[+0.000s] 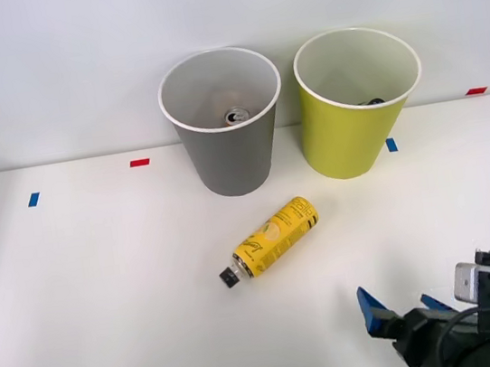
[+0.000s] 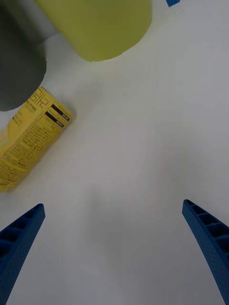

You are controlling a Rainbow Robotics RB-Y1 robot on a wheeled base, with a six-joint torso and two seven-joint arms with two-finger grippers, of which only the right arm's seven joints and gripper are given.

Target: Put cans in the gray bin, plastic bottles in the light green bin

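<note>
A plastic bottle [image 1: 271, 239] [image 2: 28, 143] with a yellow label and black cap lies on its side on the white table, in front of the two bins. The gray bin [image 1: 226, 136] [image 2: 16, 62] stands at the back with a silver-topped can [image 1: 237, 115] resting inside it. To its right stands the light green bin [image 1: 356, 127] [image 2: 100, 26], with a dark cap [image 1: 375, 101] just showing inside. My right gripper [image 1: 408, 306] [image 2: 113, 238] hovers open over the table's front right, apart from the bottle, with nothing between its blue fingers.
Small red [image 1: 139, 163] and blue [image 1: 33, 200] tape marks dot the white table [image 1: 105, 294]. A white wall rises behind the bins. Bare tabletop spreads left of the bottle and between it and my gripper.
</note>
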